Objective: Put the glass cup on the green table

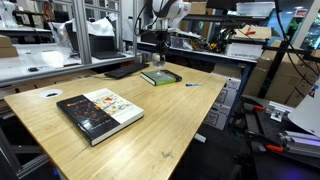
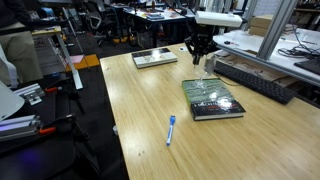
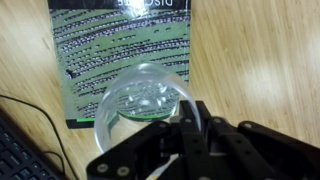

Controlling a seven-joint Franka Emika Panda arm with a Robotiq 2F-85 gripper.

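In the wrist view my gripper [image 3: 188, 118] is shut on the near rim of the glass cup [image 3: 138, 104], a clear stemmed glass seen from above. The cup hangs over the near edge of the green book [image 3: 120, 45], a dark-green hardback lying flat on the wooden tabletop. I cannot tell whether the cup touches it. In both exterior views the gripper [image 1: 157, 55] [image 2: 200, 55] hovers just above the green book [image 1: 160, 77] [image 2: 212, 98]. The cup can be made out there.
A larger black-and-white picture book [image 1: 98, 112] [image 2: 155, 57] lies further along the tabletop. A blue pen [image 2: 171, 130] [image 1: 192, 84] lies near the green book. A black keyboard [image 2: 255, 78] [image 3: 20, 150] runs along the table edge close to the gripper.
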